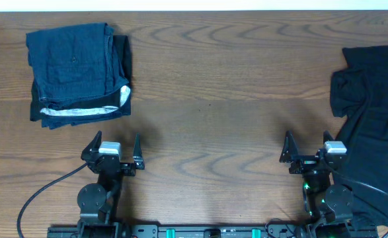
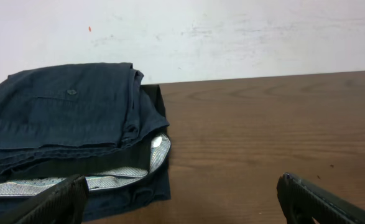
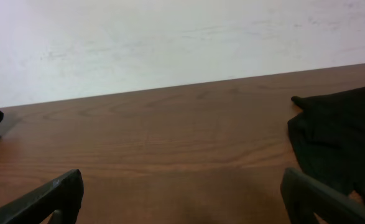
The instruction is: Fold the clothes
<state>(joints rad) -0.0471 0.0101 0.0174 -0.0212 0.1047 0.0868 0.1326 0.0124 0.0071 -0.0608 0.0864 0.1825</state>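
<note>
Overhead: both arms hover above the surface (image 1: 213,99), left fingers (image 1: 91,147) spread wide, right fingers (image 1: 288,149) spread wide too, nothing held. The folded stack (image 1: 78,73), navy shorts on top, lies far left. The black garment (image 1: 372,112) sprawls rumpled at the right edge. Smart play for the right arm, I'd say: pinch one layer at a corner, drag it to centre, then flatten it before folding.

Brown wood-grain worktop (image 1: 207,99): folded stack of dark navy-and-black clothes (image 1: 75,66) far left; loose crumpled black garment (image 1: 375,106) at right edge.
</note>
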